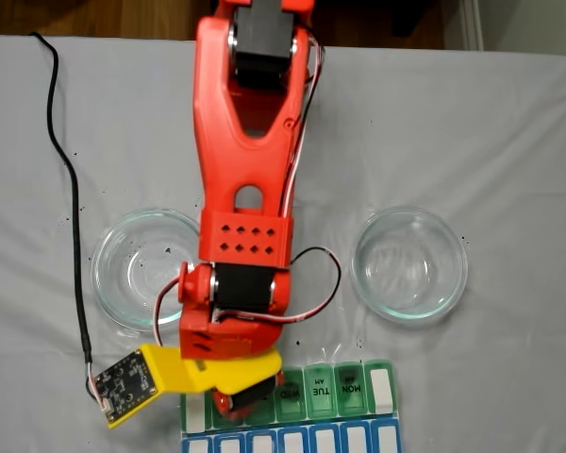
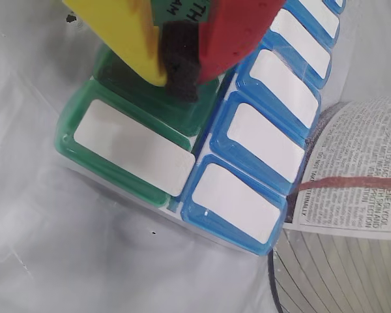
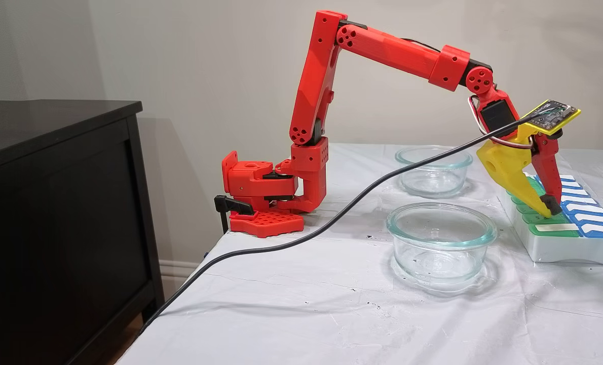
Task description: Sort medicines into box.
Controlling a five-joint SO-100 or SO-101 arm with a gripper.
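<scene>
Reading the top-down fixed view from left to right: black cable [image 1: 74,217] trailing down the left side of the white cloth [image 1: 509,142]. Then 1 clear glass dish [image 1: 143,268], apparently empty. Then the red arm [image 1: 248,170] at centre, reaching down to the lower edge. Then a second glass dish [image 1: 408,263], also apparently empty.

Below the arm, the pill organizer [image 1: 382,389], green-lidded row nearest the dishes, lids marked TUE and MON legible, blue-lidded row behind it at the frame's bottom edge.

Gripper [image 3: 549,205] down over the green row of the pill organizer [image 3: 555,248] in the side fixed view, tips touching or just above a compartment. Seen close in the wrist view: yellow finger [image 2: 127,36] and red finger [image 2: 238,29] pressed together at a dark tip, above a green compartment [image 2: 150,98] that looks closed. Jaws closed; no ball sits pinched between them. No red or green medicines made out anywhere, neither in the dishes nor in the compartments on view.

Step in hand, by judgement: pressing a green lid shut at the organizer. Next move likely calls for lifting straight up clear of the lids.
</scene>
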